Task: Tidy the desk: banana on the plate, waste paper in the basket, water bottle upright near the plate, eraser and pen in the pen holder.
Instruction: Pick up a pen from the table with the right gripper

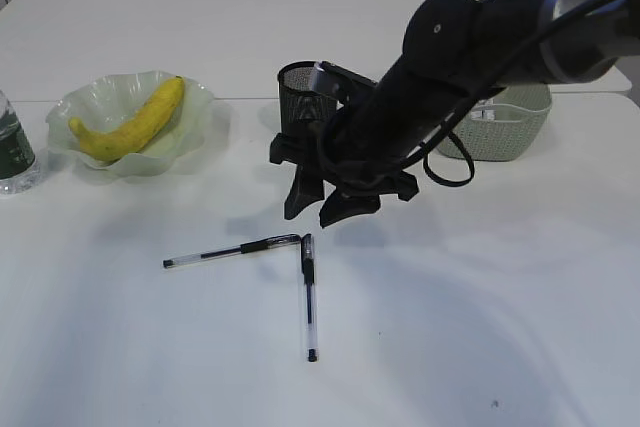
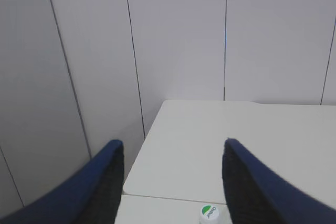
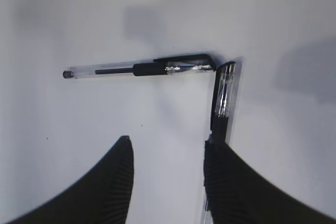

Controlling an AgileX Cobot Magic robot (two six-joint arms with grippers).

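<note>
Both grippers empty: right gripper [image 3: 168, 169] jaws apart above pens [image 3: 139, 68]; left gripper [image 2: 173, 174] apart.

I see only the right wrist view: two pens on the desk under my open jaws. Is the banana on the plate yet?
Observer: Yes, the banana lies in the plate, at the left of the exterior view.
Operator: And the bottle?
Observer: The bottle stands upright just left of the plate, cut off by the frame edge.
Operator: Where is the pen holder?
Observer: The pen holder stands just behind your right gripper, which hangs above the pens.
</note>
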